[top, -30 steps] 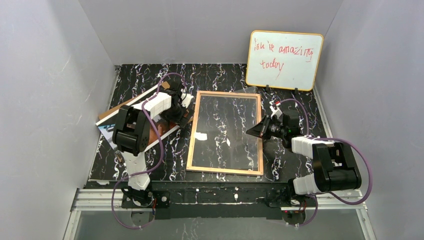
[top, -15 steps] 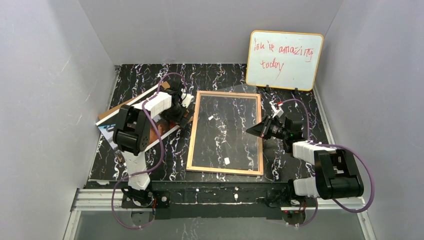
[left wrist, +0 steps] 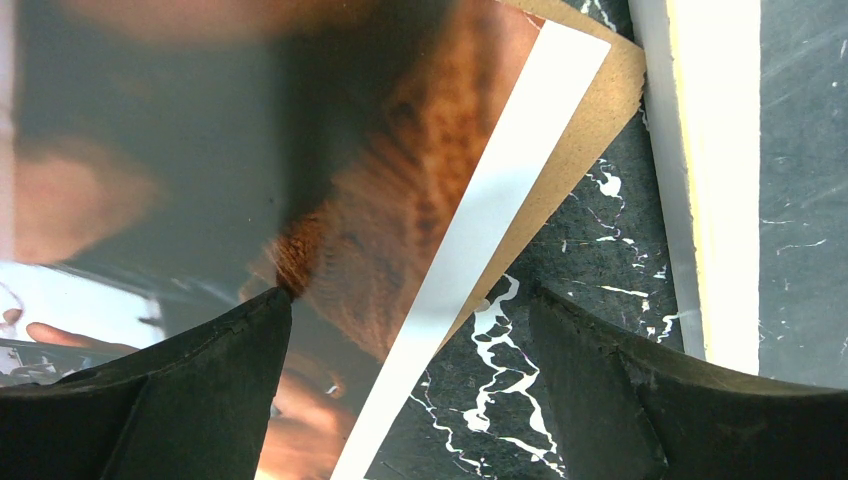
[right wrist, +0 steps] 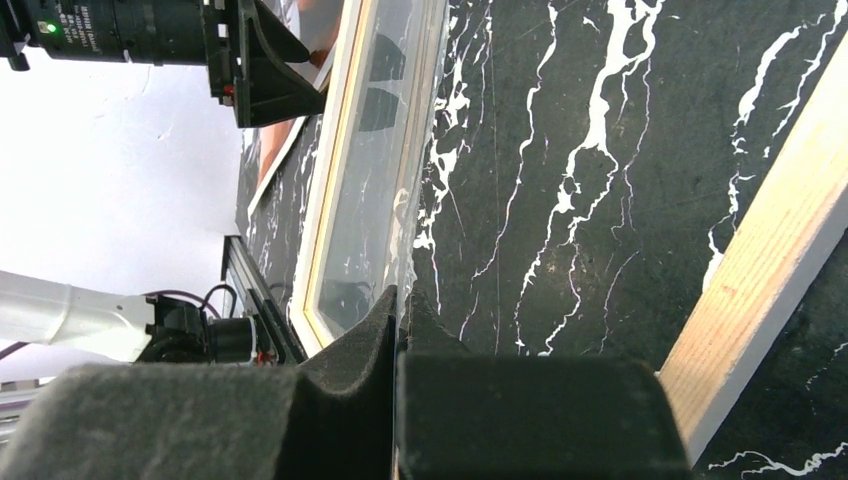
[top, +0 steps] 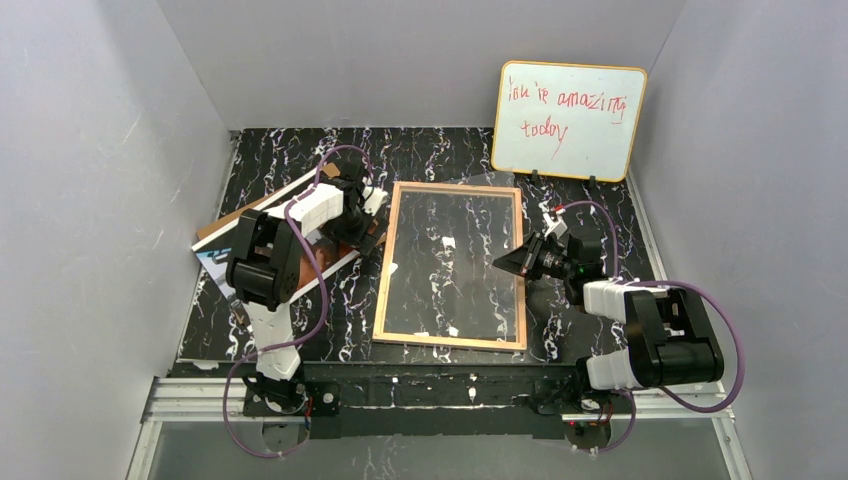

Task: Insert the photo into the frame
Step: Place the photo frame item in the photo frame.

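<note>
The frame point(top: 382, 290) lies flat mid-table, tan wood side up. My right gripper point(top: 505, 262) is at its right rim, shut on the edge of the thin clear pane point(right wrist: 390, 150), which slants up from the frame; the wood rim point(right wrist: 770, 270) lies just beside it. The photo point(top: 322, 258), dark with orange-brown tones and a white border, lies left of the frame on a brown backing board point(top: 225, 225). My left gripper point(left wrist: 410, 300) hangs open over the photo's point(left wrist: 380, 200) right corner, one finger over the picture, the other over bare table, close to the frame's white rim point(left wrist: 715, 180).
An orange-rimmed whiteboard point(top: 568, 120) with red writing leans against the back wall at the right. Grey walls close in the black marbled table point(top: 300, 160) on three sides. The backing board point(left wrist: 590, 110) sticks out past the photo's corner.
The right arm has shifted slightly while holding the pane, and the reflections in the pane have moved. The left arm and both grippers' states are unchanged.
</note>
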